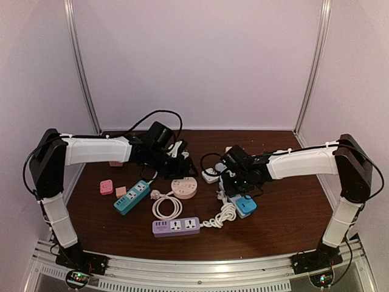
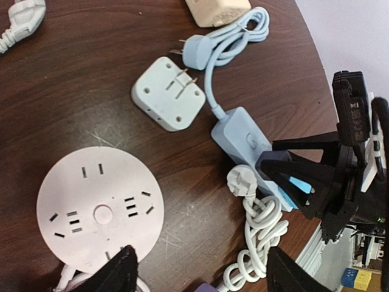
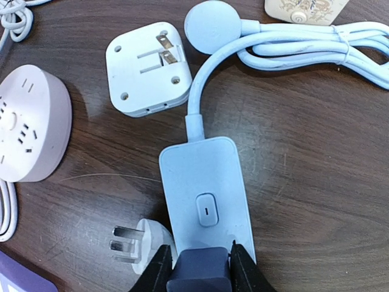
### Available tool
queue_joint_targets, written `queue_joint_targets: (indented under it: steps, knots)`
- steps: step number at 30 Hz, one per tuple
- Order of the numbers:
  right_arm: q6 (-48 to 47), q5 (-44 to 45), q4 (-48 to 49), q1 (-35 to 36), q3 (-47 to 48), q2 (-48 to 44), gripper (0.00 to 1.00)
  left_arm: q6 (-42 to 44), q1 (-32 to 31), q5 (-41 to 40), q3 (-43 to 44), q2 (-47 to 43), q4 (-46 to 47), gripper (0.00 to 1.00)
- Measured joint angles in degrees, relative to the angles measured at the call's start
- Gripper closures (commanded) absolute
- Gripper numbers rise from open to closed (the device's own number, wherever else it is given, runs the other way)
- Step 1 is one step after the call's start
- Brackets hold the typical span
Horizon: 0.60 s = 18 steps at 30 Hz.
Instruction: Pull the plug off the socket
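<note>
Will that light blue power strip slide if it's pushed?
Probably yes: the light blue power strip looks like smooth plastic lying flat on the glossy table. Its bundled cord looks floppy, so it likely drags along without anchoring it.

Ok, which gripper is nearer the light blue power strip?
Right. The right gripper is on the light blue power strip, clamping its dark blue plug; the left gripper hangs open above the round pink socket beside it.

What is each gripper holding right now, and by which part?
The right gripper clamps the dark blue plug by its two sides, on the light blue power strip. The left gripper is open, holding nothing.
</note>
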Motion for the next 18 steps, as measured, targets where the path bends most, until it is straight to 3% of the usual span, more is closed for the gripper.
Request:
queue_joint_targets:
  steps: [6,10,12,18]
  knots:
    - [-1.77,-0.72,2.69,0.50,-0.52,0.24,0.94,-5.18,-0.17,5.86,1.84,5.55,6.43,0.61]
    - [-2.54,-0.76,4.37,0.50,-1.84,-0.44,0.82,-8.41,-1.14,7.98,5.33,10.95,9.81,0.74]
    - [-2.78,-0.79,5.03,0.50,-2.36,-0.74,0.69,-9.88,-2.03,8.61,7.74,13.81,11.06,0.78]
    - [-2.95,-1.22,7.08,0.59,-3.58,-2.01,0.51,-13.79,-3.85,10.60,12.35,20.24,15.28,0.84]
